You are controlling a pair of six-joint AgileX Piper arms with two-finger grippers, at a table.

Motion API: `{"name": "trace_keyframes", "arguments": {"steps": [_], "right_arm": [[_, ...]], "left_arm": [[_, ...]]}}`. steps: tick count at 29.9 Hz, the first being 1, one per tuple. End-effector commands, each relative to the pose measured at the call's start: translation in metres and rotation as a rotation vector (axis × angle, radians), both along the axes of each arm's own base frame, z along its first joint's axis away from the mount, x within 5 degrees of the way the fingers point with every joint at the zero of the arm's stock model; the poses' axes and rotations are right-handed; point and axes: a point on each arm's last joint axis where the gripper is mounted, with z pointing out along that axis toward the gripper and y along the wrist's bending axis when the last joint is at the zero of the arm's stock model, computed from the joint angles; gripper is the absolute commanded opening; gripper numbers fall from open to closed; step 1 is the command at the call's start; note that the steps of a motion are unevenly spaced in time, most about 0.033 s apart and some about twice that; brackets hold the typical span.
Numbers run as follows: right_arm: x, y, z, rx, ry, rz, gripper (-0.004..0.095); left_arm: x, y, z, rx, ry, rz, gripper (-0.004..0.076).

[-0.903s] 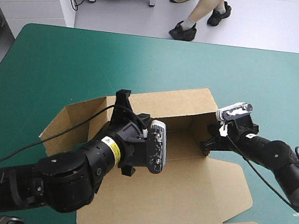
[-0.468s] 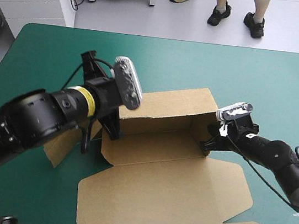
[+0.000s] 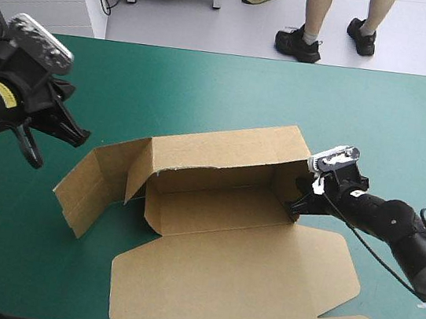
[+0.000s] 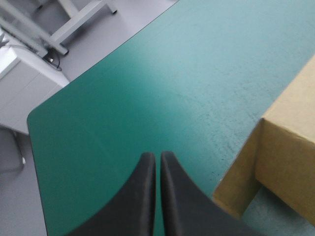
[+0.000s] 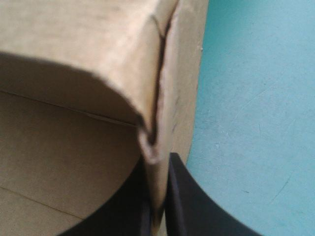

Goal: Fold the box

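Left jaws have swung clear of the one box (image 3: 220, 164), closed empty; right jaws clamp its wall

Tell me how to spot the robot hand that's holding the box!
Look at the teal-green table, then the brown box in its middle. At the box's right end wall, the right hand pinches the board. The left hand is off at the table's left, shut on nothing.

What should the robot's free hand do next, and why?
Probably move the shut left gripper to the left flap of the box: it lies splayed outward, while the right gripper pinches the right wall upright.
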Motion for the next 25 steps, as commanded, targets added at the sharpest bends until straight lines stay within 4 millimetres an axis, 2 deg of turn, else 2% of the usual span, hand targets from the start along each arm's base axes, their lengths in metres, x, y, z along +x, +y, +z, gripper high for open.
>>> {"name": "trace_keyframes", "arguments": {"steps": [1,6,13,17,25], "right_arm": [[0.002,-0.001,0.016,0.029,-0.061,-0.027,-0.0018],[0.001,-0.002,0.016,0.014,-0.061,-0.028,-0.0018],[-0.001,-0.004,0.016,-0.052,-0.041,-0.013,-0.0018],[-0.001,-0.003,0.034,-0.088,-0.01,0.025,-0.0018],[0.002,-0.014,0.075,-0.176,0.084,-0.081,-0.0018]], "left_arm": [[-0.006,0.023,0.015,-0.102,-0.076,0.126,0.0017],[0.004,0.038,-0.002,-0.125,-0.017,0.214,0.0017],[0.018,0.038,-0.032,-0.108,0.038,0.221,0.0016],[0.022,0.037,-0.032,-0.112,-0.006,0.216,0.0016],[0.023,0.038,-0.03,-0.11,-0.038,0.216,0.0016]]}}
